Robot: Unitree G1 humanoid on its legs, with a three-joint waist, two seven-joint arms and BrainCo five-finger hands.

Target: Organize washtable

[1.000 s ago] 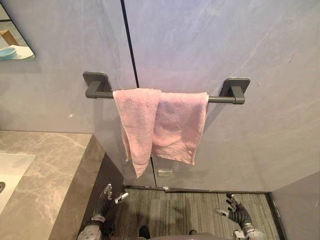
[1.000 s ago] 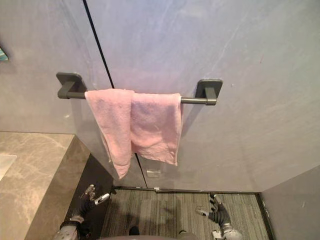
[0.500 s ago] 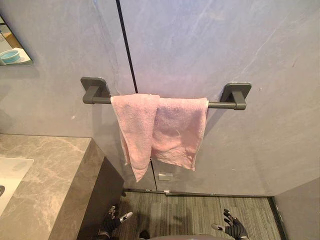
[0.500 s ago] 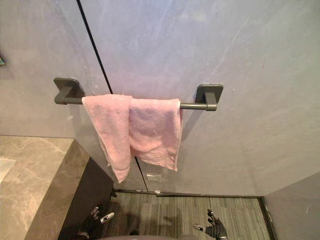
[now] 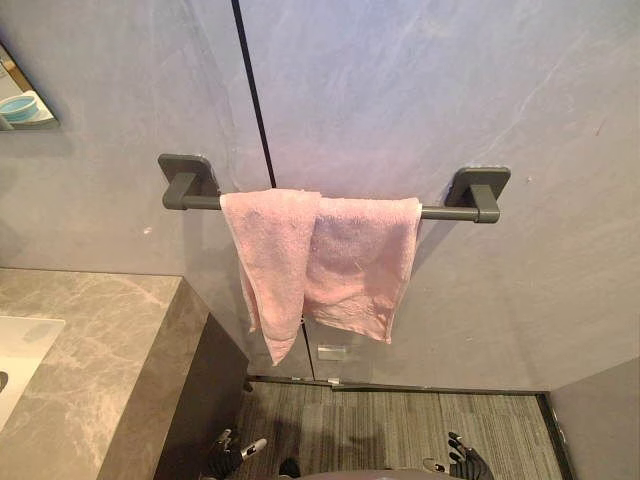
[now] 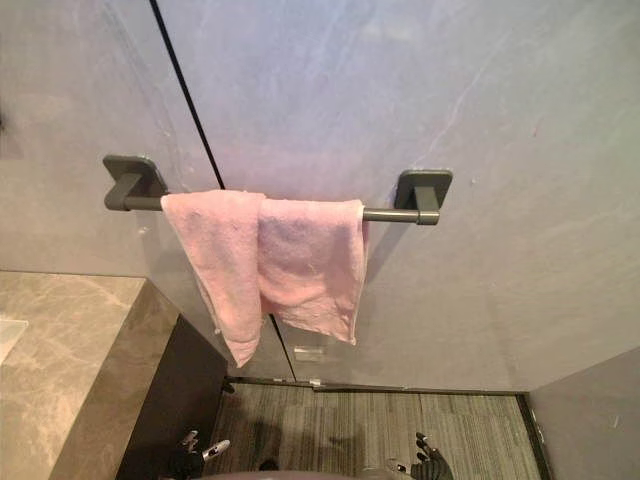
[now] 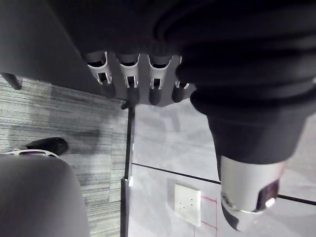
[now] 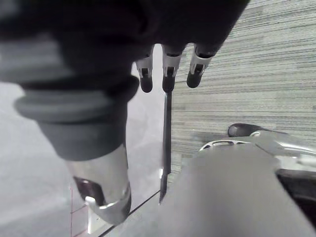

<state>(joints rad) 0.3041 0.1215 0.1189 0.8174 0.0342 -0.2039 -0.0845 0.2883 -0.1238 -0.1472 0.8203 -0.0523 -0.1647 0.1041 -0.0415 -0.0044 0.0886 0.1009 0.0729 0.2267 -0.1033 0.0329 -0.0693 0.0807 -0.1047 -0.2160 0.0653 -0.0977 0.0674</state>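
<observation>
Inspecting the wall ahead, we find a pink towel (image 5: 315, 260) draped over a dark grey towel bar (image 5: 445, 212) fixed to the grey wall (image 5: 420, 90). The towel hangs in two overlapping folds: the left fold falls lower and narrows to a point, while the right fold is wider and shorter. It sits unevenly, with a short bare stretch of bar at the left mount and a longer one at the right mount. A black seam (image 5: 252, 90) runs down the wall behind the towel's left fold. A small white socket plate (image 5: 331, 351) sits on the wall just below the towel.

The marble counter (image 5: 100, 340) lies well to the left and lower, with the corner of a white basin (image 5: 22, 345) set into its top. A mirror edge (image 5: 22, 95) in the upper left reflects a blue bowl (image 5: 20, 105).

We note the left hand (image 5: 231, 456) low above the striped floor (image 5: 380, 425), well below the towel and apart from it. Its fingers (image 7: 127, 74) are extended and relaxed, holding nothing. The right hand (image 5: 462, 464) hangs equally low on the other side, and its fingers (image 8: 168, 64) are likewise straight and empty.
</observation>
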